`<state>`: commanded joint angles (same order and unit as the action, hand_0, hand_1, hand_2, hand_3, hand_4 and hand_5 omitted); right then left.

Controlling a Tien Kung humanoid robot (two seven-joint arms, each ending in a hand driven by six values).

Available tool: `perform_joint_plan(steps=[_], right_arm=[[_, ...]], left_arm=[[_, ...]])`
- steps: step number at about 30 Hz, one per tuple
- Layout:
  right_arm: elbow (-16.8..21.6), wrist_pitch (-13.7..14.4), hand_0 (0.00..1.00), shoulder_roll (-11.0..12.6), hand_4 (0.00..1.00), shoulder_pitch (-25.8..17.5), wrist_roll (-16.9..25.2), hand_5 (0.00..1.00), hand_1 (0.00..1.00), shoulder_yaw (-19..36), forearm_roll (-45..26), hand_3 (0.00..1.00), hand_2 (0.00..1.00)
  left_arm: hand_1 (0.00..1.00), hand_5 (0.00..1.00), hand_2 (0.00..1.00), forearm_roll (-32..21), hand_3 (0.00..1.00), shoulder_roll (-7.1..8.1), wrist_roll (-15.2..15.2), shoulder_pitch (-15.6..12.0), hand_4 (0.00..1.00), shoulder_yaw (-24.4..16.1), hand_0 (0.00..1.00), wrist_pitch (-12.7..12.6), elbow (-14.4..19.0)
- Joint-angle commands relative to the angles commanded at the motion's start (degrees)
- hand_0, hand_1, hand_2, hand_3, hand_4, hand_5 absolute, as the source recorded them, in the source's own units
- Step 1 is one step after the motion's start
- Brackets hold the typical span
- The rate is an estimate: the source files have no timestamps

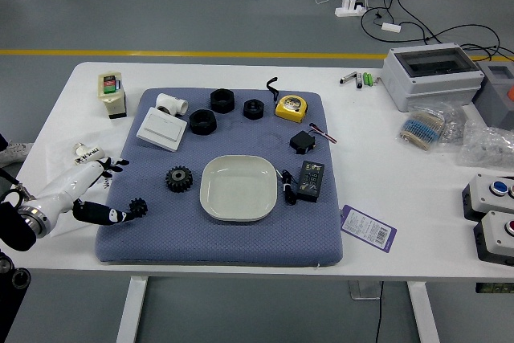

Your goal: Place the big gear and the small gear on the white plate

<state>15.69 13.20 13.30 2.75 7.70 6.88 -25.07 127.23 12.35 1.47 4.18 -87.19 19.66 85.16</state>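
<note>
My left hand (119,190) is low over the left edge of the blue mat, its fingers spread with nothing held. The thumb's tip is right at the small black gear (138,207); whether they touch, I cannot tell. To the upper right of it lies the big black gear (179,179), flat on the mat. The white plate (238,213) sits right of both gears with nothing on it.
Across the blue mat (201,247) lie black nuts (202,122), a white switch panel (162,129), a tape measure (291,108) and a black adapter (311,181). A white bottle (112,95) lies at the table's far left.
</note>
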Motion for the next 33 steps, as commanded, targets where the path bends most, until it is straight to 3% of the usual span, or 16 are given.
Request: perform_joint_plan(steps=[1, 6, 7, 12, 13, 18, 19, 24, 25, 33], right_arm=[[0.00, 0.00, 0.607, 0.00, 0.728, 0.01, 0.00, 0.689, 0.624, 0.00, 0.01, 0.534, 0.725], [0.02, -0.01, 0.607, 0.03, 0.728, -0.05, 0.03, 0.689, 0.624, 0.10, -0.01, 0.534, 0.725], [0.02, -0.01, 0.607, 0.04, 0.728, -0.07, 0.02, 0.689, 0.624, 0.14, 0.02, 0.534, 0.725], [0.03, 0.00, 0.607, 0.08, 0.728, -0.15, -0.01, 0.689, 0.624, 0.06, -0.01, 0.534, 0.725], [0.03, 0.01, 0.607, 0.08, 0.728, -0.18, -0.01, 0.689, 0.624, 0.06, -0.05, 0.534, 0.725], [0.03, 0.02, 0.607, 0.11, 0.728, -0.20, -0.02, 0.689, 0.624, 0.03, -0.09, 0.534, 0.725], [0.03, 0.02, 0.607, 0.11, 0.728, -0.21, -0.03, 0.689, 0.624, 0.02, -0.09, 0.534, 0.725], [0.02, 0.01, 0.607, 0.13, 0.728, -0.16, -0.02, 0.689, 0.624, -0.01, -0.08, 0.534, 0.725], [0.03, 0.01, 0.608, 0.14, 0.728, -0.13, -0.03, 0.688, 0.624, 0.01, -0.05, 0.534, 0.725], [0.05, 0.01, 0.607, 0.16, 0.729, 0.04, -0.03, 0.689, 0.624, 0.04, -0.04, 0.534, 0.726]], left_arm=[[0.648, 0.130, 0.694, -0.34, 0.787, -0.13, 0.04, -0.04, 0.985, 0.17, 0.621, -0.05, 0.01], [0.648, 0.130, 0.694, -1.25, 0.787, -0.91, -0.39, -0.14, 0.985, 1.51, 0.621, -1.09, 0.02], [0.557, 0.028, 0.576, -1.22, 0.651, -1.03, -0.55, -0.14, 0.784, 1.73, 0.507, -1.36, -0.05], [0.557, 0.028, 0.576, -0.30, 0.651, -1.70, -1.76, 0.12, 0.784, 2.89, 0.507, -3.10, -1.36], [0.488, 0.002, 0.523, 0.03, 0.589, -1.75, -2.07, 0.23, 0.560, 3.27, 0.429, -3.76, -1.94], [0.488, 0.002, 0.523, 0.77, 0.589, -1.71, -2.85, 0.53, 0.560, 4.04, 0.429, -5.10, -3.32], [0.429, 0.002, 0.477, 0.90, 0.553, -1.72, -2.87, 0.56, 0.306, 4.07, 0.354, -5.17, -3.44], [0.429, 0.002, 0.477, 0.96, 0.553, -1.60, -3.24, 0.60, 0.306, 4.48, 0.354, -6.01, -3.84], [0.361, 0.002, 0.411, 0.90, 0.497, -1.57, -3.39, 0.64, 0.040, 4.54, 0.287, -6.19, -3.87], [0.353, 0.002, 0.404, 0.77, 0.491, -1.37, -4.88, 0.84, 0.027, 4.61, 0.287, -7.68, -3.59]])
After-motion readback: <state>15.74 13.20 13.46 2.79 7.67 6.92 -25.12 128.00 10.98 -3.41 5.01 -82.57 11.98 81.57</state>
